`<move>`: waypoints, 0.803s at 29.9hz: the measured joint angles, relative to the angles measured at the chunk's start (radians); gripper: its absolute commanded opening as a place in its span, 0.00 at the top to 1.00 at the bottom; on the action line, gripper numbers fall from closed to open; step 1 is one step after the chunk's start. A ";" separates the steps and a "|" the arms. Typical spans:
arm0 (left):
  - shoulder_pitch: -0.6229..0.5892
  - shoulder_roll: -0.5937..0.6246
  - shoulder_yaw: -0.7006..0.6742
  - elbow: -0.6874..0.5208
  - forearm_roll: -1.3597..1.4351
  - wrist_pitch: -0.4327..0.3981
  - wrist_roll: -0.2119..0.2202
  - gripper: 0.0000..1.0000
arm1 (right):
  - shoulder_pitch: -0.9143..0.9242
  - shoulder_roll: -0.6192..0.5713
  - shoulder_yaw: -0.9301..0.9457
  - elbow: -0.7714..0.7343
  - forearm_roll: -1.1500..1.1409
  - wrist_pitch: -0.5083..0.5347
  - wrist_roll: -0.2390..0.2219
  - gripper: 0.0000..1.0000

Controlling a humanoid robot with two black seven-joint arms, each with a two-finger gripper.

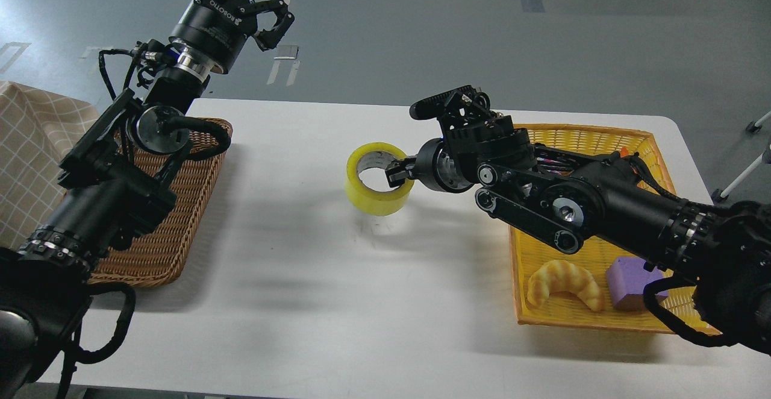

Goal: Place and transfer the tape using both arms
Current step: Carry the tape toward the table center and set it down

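The tape (374,193), a wide yellow roll with a grey-white core, is near the middle of the white table (301,278), held in the air a little above its surface with its hole facing up. My right gripper (400,173) is shut on the tape's right wall, one finger inside the core and the others outside. My right arm reaches in low from the right. My left gripper (265,10) is open and empty, held high above the table's far left corner, well away from the tape.
A brown wicker tray (181,218) lies at the left under my left arm. A yellow basket (578,140) at the right holds a croissant (563,281), a purple block (626,278) and other small items. A checked cloth (30,146) is at far left.
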 measured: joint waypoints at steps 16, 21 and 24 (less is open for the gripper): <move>-0.001 0.002 0.000 0.001 -0.002 0.000 -0.002 0.01 | -0.041 0.000 -0.032 -0.041 0.004 0.000 0.002 1.00; -0.001 0.002 0.000 0.001 -0.002 0.000 -0.002 0.02 | -0.052 0.000 -0.034 -0.032 0.007 0.000 0.002 1.00; 0.000 0.001 0.000 0.001 -0.002 0.000 -0.002 0.02 | -0.057 0.000 -0.036 -0.032 0.007 0.000 0.002 1.00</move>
